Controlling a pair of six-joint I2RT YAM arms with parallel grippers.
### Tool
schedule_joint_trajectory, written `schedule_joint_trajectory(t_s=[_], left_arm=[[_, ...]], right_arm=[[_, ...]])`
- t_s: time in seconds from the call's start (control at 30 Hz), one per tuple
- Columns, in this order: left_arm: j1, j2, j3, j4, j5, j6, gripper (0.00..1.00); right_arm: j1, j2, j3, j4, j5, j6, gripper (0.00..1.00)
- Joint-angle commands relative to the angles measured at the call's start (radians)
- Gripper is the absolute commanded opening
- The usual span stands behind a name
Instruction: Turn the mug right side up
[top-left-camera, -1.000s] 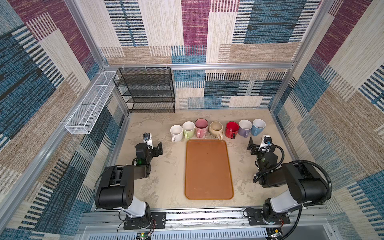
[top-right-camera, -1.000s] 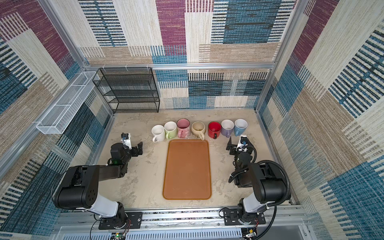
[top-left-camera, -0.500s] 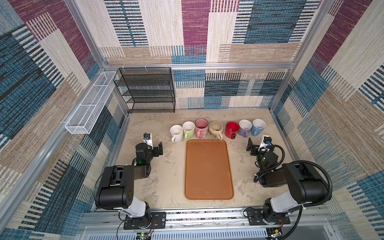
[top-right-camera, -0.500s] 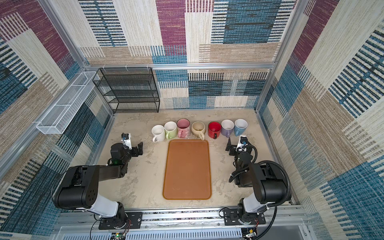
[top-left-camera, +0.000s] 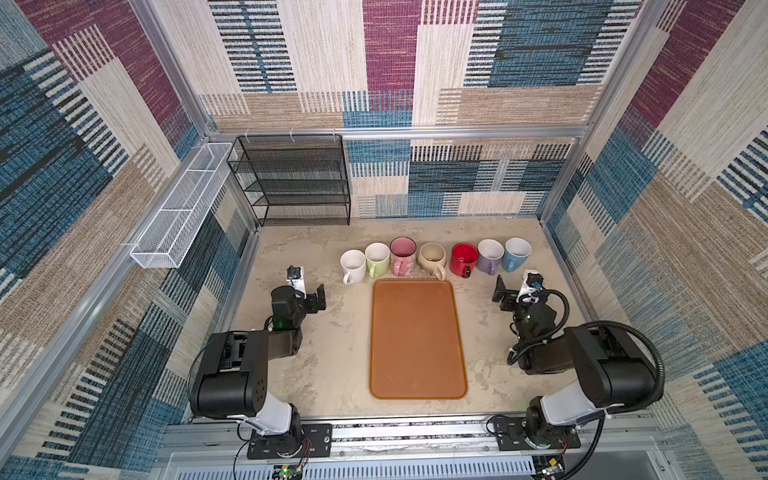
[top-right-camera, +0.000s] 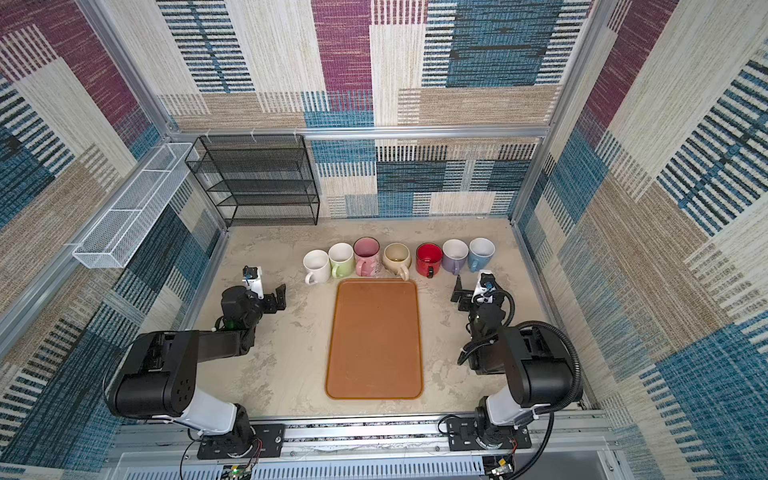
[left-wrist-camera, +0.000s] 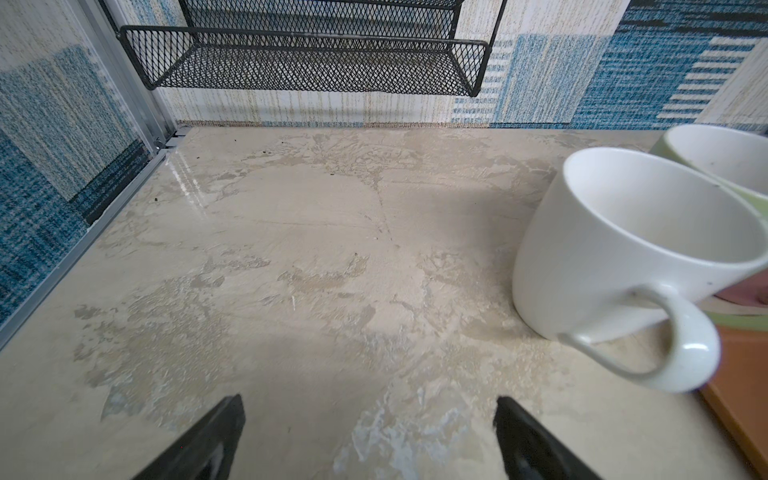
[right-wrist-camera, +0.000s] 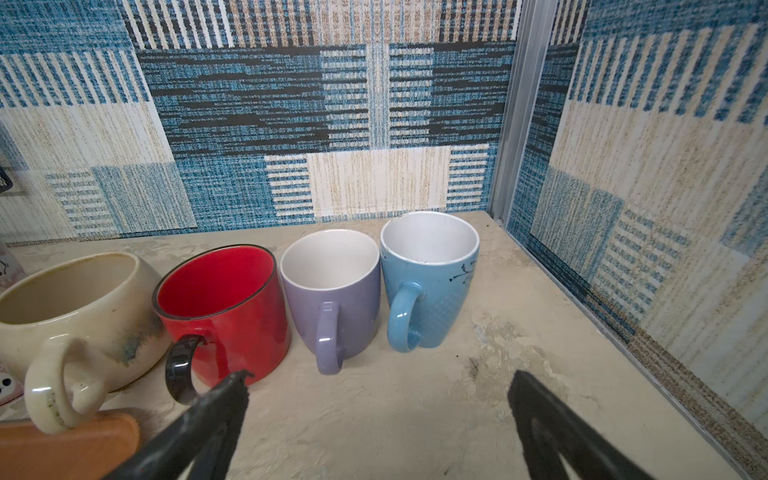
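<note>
1. My left claw and right claw sit spread and empty in a top view, flanking the tray; the row of mugs stands upright behind it.
2. Left wrist: jaws apart, white mug upright nearby.
3. Right wrist: jaws apart, blue mug upright ahead.

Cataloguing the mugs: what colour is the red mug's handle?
The red mug has a glossy black handle, clearest in the right wrist view.
</note>
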Motion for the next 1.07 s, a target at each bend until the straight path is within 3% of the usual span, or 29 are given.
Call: schedule_joint_trajectory(t_s=[0.0,0.1,0.2,0.27,0.33,0.43,0.5,0.57,0.67,1.03], left_arm=[[0.000,-0.001,0.003,0.002,0.008,0.014,0.99],[0.000,-0.007,-0.007,0.018,0.011,0.014,0.99],[0.000,-0.024,-0.132,0.232,0.043,0.026,0.99],[0.000,-0.020,-0.216,0.390,-0.031,-0.007,0.99],[0.000,-0.003,-0.240,0.458,-0.114,-0.034,0.99],[0.000,-0.016,-0.191,0.351,-0.110,-0.033,0.99],[0.000,-0.019,-0.095,0.161,-0.025,-0.003,0.99],[0.002,-0.004,0.013,-0.026,0.057,0.030,0.99],[0.008,0.002,-0.013,0.039,0.050,0.020,0.99],[0.008,-0.003,-0.001,0.008,0.051,0.019,0.99]], right_arm=[[0.001,-0.002,0.000,0.009,-0.003,0.004,1.00],[0.001,-0.004,-0.003,0.011,-0.003,0.005,1.00],[0.001,-0.017,-0.056,0.087,-0.083,-0.029,1.00],[0.001,-0.025,-0.126,0.219,-0.085,-0.027,1.00],[0.001,-0.021,-0.135,0.240,-0.040,-0.009,1.00],[0.001,-0.013,-0.055,0.101,-0.039,-0.011,1.00],[0.002,0.000,0.009,-0.005,-0.051,-0.011,1.00],[0.001,-0.002,-0.001,0.009,-0.052,-0.014,1.00],[0.001,0.000,0.004,0.003,-0.055,-0.013,1.00],[-0.002,-0.002,0.006,-0.002,-0.061,-0.013,1.00]])
